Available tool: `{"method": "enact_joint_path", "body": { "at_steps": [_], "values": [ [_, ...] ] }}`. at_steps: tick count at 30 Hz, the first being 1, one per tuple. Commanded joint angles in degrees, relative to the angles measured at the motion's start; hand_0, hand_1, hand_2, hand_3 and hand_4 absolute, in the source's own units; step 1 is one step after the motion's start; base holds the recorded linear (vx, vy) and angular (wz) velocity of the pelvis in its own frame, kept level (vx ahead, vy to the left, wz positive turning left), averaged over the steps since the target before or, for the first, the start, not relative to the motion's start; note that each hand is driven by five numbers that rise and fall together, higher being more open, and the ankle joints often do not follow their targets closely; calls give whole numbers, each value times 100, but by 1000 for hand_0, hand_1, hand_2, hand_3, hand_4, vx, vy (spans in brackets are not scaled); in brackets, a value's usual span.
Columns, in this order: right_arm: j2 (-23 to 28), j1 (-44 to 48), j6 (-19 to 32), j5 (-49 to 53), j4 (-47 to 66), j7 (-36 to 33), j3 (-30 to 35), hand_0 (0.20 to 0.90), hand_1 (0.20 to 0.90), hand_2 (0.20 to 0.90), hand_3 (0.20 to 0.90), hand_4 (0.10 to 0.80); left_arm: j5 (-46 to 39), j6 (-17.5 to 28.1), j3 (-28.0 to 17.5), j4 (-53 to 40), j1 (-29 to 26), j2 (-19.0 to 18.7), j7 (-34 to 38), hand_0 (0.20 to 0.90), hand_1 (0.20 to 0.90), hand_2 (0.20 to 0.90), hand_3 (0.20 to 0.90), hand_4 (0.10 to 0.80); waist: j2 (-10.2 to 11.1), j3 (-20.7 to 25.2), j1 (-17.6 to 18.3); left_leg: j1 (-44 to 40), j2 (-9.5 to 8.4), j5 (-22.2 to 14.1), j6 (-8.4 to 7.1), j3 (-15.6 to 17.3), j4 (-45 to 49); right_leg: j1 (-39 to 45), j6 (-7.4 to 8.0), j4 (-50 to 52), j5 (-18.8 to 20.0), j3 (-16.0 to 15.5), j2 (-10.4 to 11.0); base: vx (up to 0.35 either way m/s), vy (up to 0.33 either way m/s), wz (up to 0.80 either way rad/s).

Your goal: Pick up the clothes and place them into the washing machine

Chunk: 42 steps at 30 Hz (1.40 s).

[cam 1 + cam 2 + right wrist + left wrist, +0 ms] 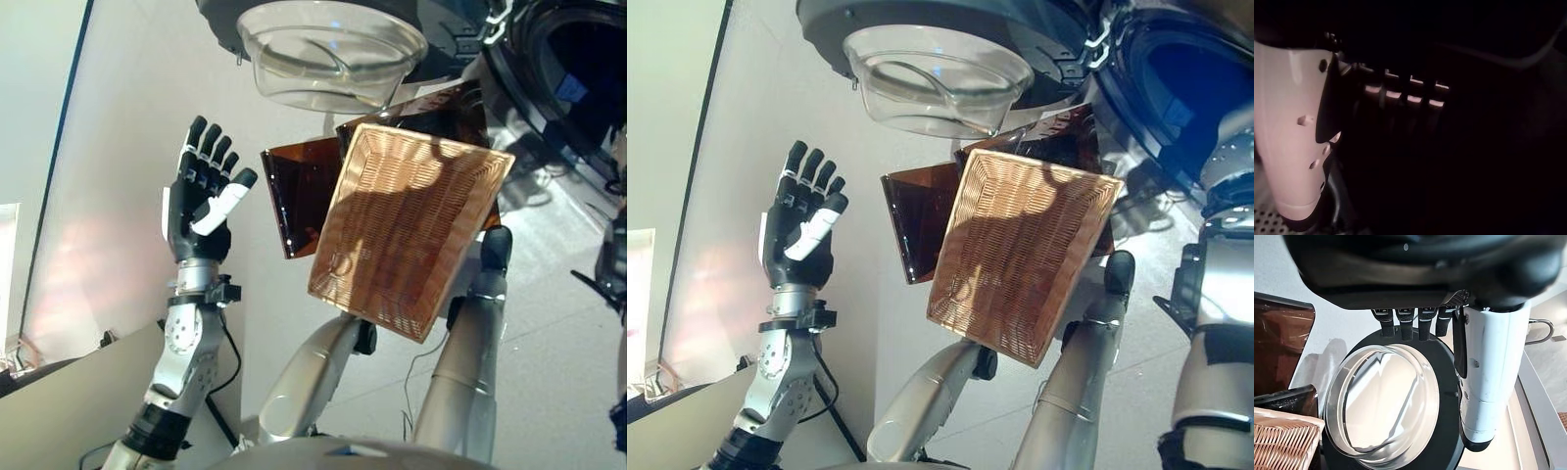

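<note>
Reaching upward, left hand (201, 201) shows straight, spread fingers (211, 147) holding nothing; right hand's (1298, 137) grip unreadable.

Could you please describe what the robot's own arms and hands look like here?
The left hand is dark, with black fingers showing pale bands and a thumb under a glossy white cover. Its arm is silver-grey metal with a black wrist collar. The right hand looks alike: dark bulk, white-covered thumb.
</note>
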State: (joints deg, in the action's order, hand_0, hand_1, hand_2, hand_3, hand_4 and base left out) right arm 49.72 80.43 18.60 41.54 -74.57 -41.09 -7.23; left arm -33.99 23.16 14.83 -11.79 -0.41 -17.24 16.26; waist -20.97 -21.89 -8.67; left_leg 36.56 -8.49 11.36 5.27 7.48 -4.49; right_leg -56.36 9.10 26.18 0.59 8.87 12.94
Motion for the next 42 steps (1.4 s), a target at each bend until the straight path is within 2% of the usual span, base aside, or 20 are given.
{"method": "enact_joint_path", "body": {
  "at_steps": [1, 10, 14, 23, 28, 34, 42],
  "values": [
    [445, 667, 247, -435, 149, -5, -880, 900, 900, 900, 900, 800, 223, 712, -283, -868, -96, -93, 115, 900, 900, 900, 900, 800, -255, -48, -145, 100, 135, -211, -641, -33, -17, 208, -430, -477, -154, -47, -353, 0, 0, 0],
    [332, 581, 57, -873, 75, -335, -861, 900, 900, 900, 900, 800, 254, 715, -274, -871, -138, -109, 137, 900, 900, 900, 900, 800, -261, -51, -137, 73, 153, -192, -671, -56, -32, 326, -417, -606, -106, -101, -357, -18, 0, -1],
    [353, 588, -377, -1764, 15, -664, -1198, 900, 900, 900, 900, 800, 301, 702, -295, -852, -155, -161, 153, 900, 900, 900, 900, 800, -256, -29, -156, 66, 154, -176, -676, -80, -34, 354, -412, -656, -75, -107, -362, -7, 2, 1],
    [529, 1093, -2428, -4695, -755, -1296, -2895, 900, 900, 900, 900, 800, 385, 699, -335, -841, -301, -216, 176, 900, 900, 900, 900, 800, -222, 37, -223, 99, 137, -142, -682, -113, -37, 421, -407, -771, 36, -124, -372, -35, 10, -1],
    [571, 1118, -3091, -5629, -791, -1403, -3363, 900, 900, 900, 900, 800, 446, 687, -413, -842, -334, -153, 170, 900, 900, 900, 900, 800, -199, 25, -209, 93, 127, -131, -688, -134, -43, 448, -407, -792, 88, -128, -379, -26, 1, 1],
    [506, 841, -3434, -6424, -540, -1585, -3490, 900, 900, 900, 900, 800, 517, 728, -453, -766, -404, -40, 140, 900, 900, 900, 900, 800, -195, 28, -193, 94, 122, -118, -692, -122, -43, 458, -404, -796, 109, -120, -388, 0, 0, 0],
    [133, -70, -3629, -7264, 77, -1648, -3094, 900, 900, 900, 900, 800, 553, 796, -509, -510, -487, 199, 136, 900, 900, 900, 900, 800, -177, 47, -148, 40, 130, -101, -695, -95, -25, 539, -409, -812, 111, -112, -379, 3, 1, -1]
  ]
}}
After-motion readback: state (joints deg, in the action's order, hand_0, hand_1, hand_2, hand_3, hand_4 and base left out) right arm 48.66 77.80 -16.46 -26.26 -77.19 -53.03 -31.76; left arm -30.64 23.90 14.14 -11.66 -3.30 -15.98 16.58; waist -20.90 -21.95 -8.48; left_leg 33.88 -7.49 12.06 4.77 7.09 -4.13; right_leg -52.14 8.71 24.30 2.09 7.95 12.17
